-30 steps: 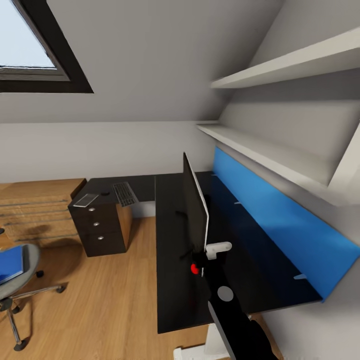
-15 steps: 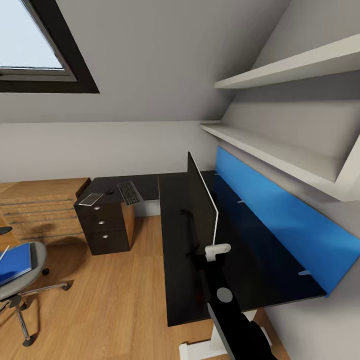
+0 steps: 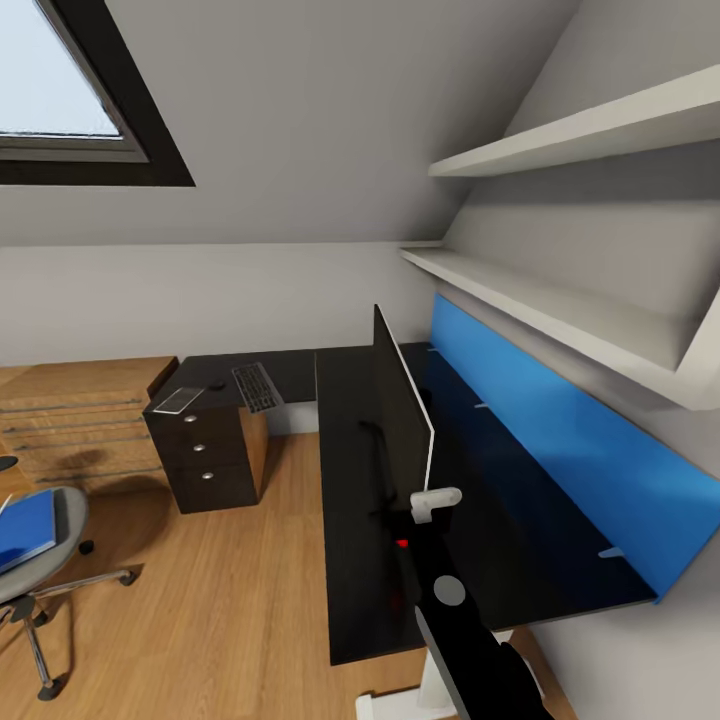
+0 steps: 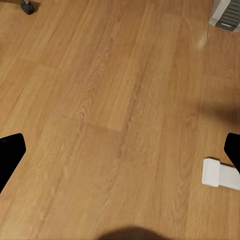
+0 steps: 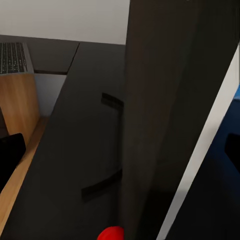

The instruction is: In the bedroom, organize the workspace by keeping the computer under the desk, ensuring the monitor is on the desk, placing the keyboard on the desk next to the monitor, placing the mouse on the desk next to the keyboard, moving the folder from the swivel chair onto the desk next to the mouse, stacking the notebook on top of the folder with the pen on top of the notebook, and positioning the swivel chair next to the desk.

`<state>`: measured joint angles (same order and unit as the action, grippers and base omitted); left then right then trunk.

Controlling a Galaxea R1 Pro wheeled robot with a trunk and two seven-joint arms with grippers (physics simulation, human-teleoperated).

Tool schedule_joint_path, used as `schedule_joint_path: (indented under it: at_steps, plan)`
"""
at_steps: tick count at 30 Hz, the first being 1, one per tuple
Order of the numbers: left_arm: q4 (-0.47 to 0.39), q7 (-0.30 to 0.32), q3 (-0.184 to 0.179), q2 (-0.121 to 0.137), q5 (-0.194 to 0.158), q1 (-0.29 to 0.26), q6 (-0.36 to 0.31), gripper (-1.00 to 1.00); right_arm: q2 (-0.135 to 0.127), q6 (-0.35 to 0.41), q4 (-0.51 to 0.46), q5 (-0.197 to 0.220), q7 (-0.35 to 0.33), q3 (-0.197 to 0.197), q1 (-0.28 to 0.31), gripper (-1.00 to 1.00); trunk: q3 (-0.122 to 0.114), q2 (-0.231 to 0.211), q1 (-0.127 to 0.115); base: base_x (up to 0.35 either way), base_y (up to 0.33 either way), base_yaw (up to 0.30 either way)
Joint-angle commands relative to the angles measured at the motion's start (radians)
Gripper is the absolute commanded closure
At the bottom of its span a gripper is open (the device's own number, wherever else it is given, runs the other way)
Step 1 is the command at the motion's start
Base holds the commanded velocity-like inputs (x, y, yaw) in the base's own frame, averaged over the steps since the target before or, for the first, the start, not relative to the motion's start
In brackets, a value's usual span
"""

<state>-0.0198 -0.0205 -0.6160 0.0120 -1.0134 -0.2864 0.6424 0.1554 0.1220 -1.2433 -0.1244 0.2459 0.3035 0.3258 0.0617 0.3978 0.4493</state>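
Observation:
The monitor [image 3: 400,410] stands edge-on on the long black desk [image 3: 350,560]; in the right wrist view its dark face [image 5: 160,100] rises right in front of my right gripper [image 5: 121,152], which is open. My right arm [image 3: 465,640] reaches over the desk's near end. The keyboard [image 3: 255,387] lies on the desk's far wing, also seen as a grey keyboard [image 5: 12,57] in the right wrist view. A blue folder [image 3: 25,525] rests on the swivel chair [image 3: 45,580] at lower left. My left gripper [image 4: 121,152] hangs open over the wooden floor [image 4: 100,100].
A flat silver item [image 3: 178,400] and a small dark object [image 3: 215,385] lie on the drawer unit [image 3: 205,455]. A wooden dresser [image 3: 80,420] stands against the far wall. Shelves [image 3: 560,140] and a blue panel [image 3: 560,450] line the right wall. A small red spot [image 3: 402,544] shows by the monitor's foot.
The whole picture has shifted slightly, so the camera has moved. The red spot by the monitor's foot was hidden half a second ago and shows again now.

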Motion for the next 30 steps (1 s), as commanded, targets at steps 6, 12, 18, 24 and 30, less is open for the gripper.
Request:
schedule_joint_path:
  at_steps: [6,12,18,24,30]
  plan:
    - [-0.001,-0.002,-0.008,0.000,-0.007,0.000,0.002,-1.00,0.000,0.002,-0.002,-0.011,0.006,0.001,0.001,-1.00,0.002,0.002,0.001,0.020,-0.003,0.000]
    - [0.000,-0.002,-0.008,0.000,-0.007,0.000,0.002,-1.00,0.000,0.001,-0.001,-0.011,0.005,0.002,0.001,-1.00,0.002,0.002,0.001,0.166,-0.001,0.000]
    - [-0.001,-0.002,-0.008,0.000,-0.007,0.000,0.002,-1.00,0.000,-0.002,-0.001,-0.009,0.001,0.003,0.001,-1.00,0.002,0.002,0.001,0.051,0.000,0.000]
    - [0.000,-0.002,-0.008,0.001,-0.007,0.000,0.002,-1.00,0.000,-0.002,-0.001,-0.009,0.000,0.004,0.001,-1.00,0.002,0.002,0.001,0.008,0.000,0.000]
    - [-0.001,-0.003,-0.008,0.000,-0.007,0.000,0.001,-1.00,0.000,-0.002,-0.002,-0.009,0.000,0.006,0.001,-1.00,0.002,0.002,0.001,0.001,0.000,0.000]
